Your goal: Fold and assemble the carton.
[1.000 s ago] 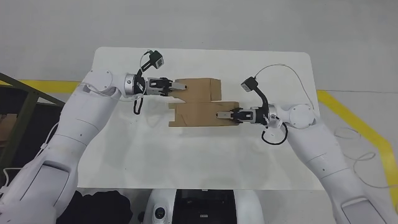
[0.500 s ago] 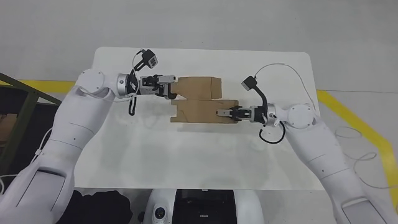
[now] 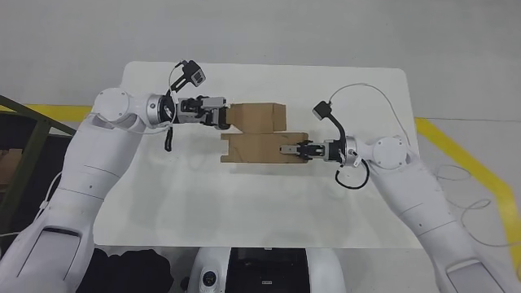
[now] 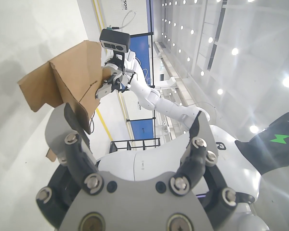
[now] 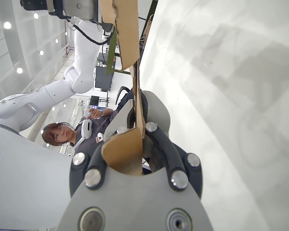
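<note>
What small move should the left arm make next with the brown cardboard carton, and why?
Probably close the left gripper on the edge of the brown cardboard carton. Its jaws stand wide open with one finger beside that edge, while the right gripper clamps the opposite end.

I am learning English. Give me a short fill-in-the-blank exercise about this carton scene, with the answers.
1. The carton is made of brown ____.
2. The right gripper has its jaws ____ on the carton.
3. The left gripper has its jaws wide ____.
Answers: cardboard; shut; open.
</note>
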Robot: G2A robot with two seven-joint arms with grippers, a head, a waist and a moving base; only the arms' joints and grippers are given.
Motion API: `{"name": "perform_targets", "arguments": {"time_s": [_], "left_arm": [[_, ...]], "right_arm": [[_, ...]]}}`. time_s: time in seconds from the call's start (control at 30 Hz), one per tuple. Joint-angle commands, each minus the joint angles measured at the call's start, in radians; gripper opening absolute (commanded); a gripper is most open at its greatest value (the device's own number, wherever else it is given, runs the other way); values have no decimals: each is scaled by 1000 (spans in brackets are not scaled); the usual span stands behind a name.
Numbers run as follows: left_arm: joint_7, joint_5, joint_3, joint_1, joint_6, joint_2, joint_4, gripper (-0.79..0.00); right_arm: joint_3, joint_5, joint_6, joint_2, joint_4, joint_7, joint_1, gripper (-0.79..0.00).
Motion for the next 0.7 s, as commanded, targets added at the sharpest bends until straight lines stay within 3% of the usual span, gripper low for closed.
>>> {"name": "perform_targets", "arguments": {"time_s": [0.0, 0.47, 0.53, 0.67], "left_arm": [[9, 12, 5, 1, 0, -1, -8, 0], [83, 111, 23, -6, -39, -8, 10, -9], [91, 122, 24, -3, -42, -9, 8, -77], [106, 141, 22, 1, -46, -8, 6, -403]], "right_arm": [[-4, 1, 0, -1, -3, 1, 0, -785], [-18, 14, -6, -6, -10, 13, 4, -785], [-18, 14, -7, -6, -10, 13, 4, -785], [-17, 11, -8, -6, -11, 13, 5, -785]]}}
